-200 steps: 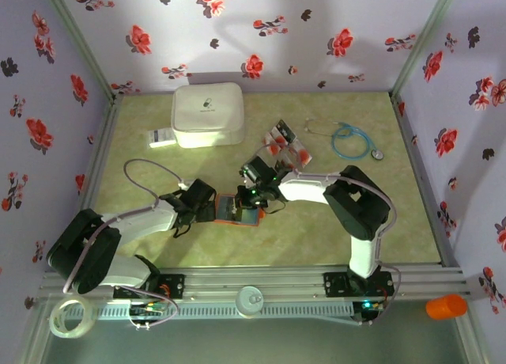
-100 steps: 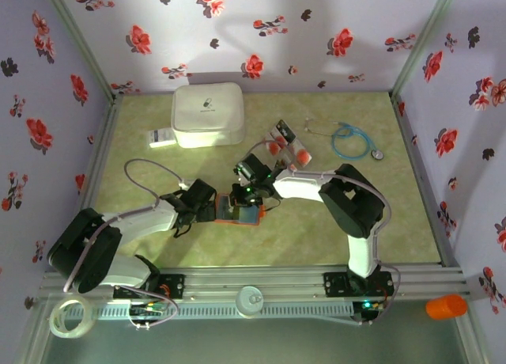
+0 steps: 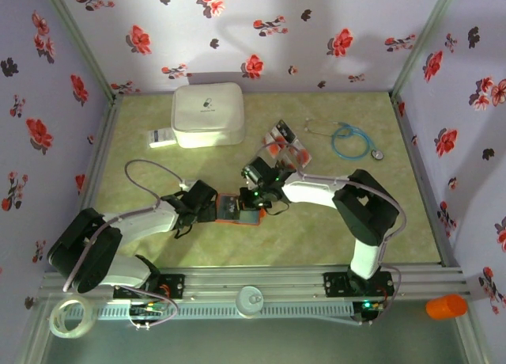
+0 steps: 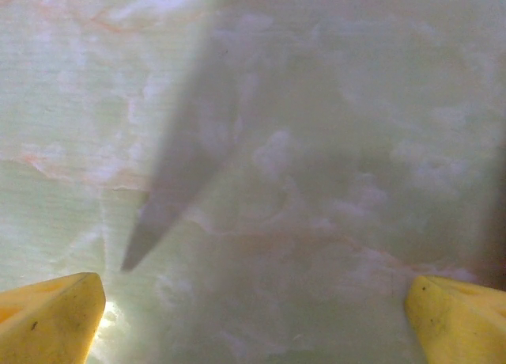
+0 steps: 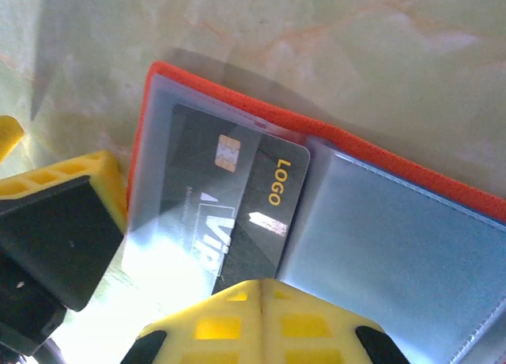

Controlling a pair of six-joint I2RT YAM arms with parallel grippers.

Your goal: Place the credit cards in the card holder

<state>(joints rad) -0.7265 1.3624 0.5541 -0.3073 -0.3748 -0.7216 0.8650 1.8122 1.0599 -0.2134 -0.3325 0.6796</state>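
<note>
The card holder (image 3: 237,210) lies open on the table between my two grippers, orange-red outside (image 5: 229,96) with bluish clear sleeves inside. A dark credit card (image 5: 261,198) marked "LOGO" and "VIP" sits about halfway into the left sleeve. My right gripper (image 5: 261,289) is shut, its joined tips at the card's near edge with nothing between them; from above the right gripper (image 3: 253,198) hangs over the holder. My left gripper (image 3: 212,208) is open at the holder's left edge, over bare table (image 4: 253,301). Several more credit cards (image 3: 286,146) lie behind.
At the back left stands a big white rounded case (image 3: 207,115) with a white barcode label (image 3: 162,138) beside it. A stethoscope (image 3: 348,140) lies at the back right. An orange cylinder (image 3: 446,306) and a tape roll (image 3: 71,316) sit off the table's front.
The right gripper swung a little left over the holder, then came back right, staying shut. The left arm and the holder kept their places.
</note>
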